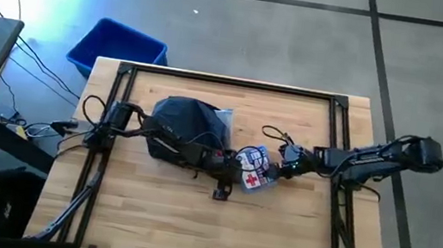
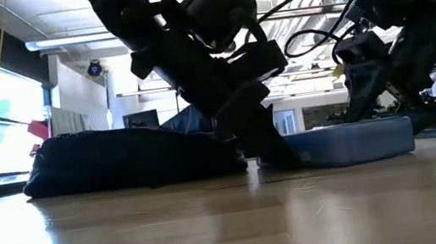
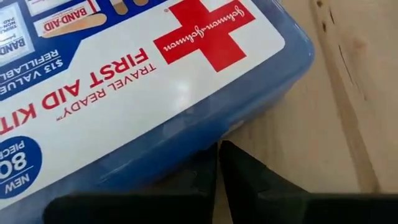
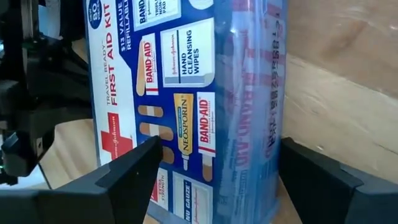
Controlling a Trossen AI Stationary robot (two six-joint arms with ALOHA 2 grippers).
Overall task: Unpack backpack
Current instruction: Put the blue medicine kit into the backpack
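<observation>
Pale wood planks of the table (image 1: 156,219) run under both of my claws, with a grey floor beyond the edges.

Nearest to my right claw (image 4: 214,168) is the first aid kit (image 4: 186,93), a flat blue case with a white label and a red cross. My two right fingers (image 4: 134,171) stand apart, one on each side of the kit's end; I cannot tell whether they press it or only flank it. From above, that claw (image 1: 279,162) sits at the kit's (image 1: 253,170) edge, with its arm reaching in from the table's right side.

My left claw (image 3: 219,180) is just beside the kit's (image 3: 155,74) rounded corner, on the opposite side from my right claw. Its two dark fingers (image 3: 255,180) lie together, only a thin seam between them, holding nothing. At table height this claw (image 2: 279,160) comes down to the wood, with the kit (image 2: 357,141) lying flat just past it.

Behind my left claw, along its own arm, lies the backpack (image 1: 190,128), dark navy and slumped on the table (image 2: 215,225), the arm crossing over it. In the level view the backpack (image 2: 120,157) is a low dark mound.

Farthest off, beyond the table's back left corner, a bright blue bin (image 1: 115,46) stands on the floor.
</observation>
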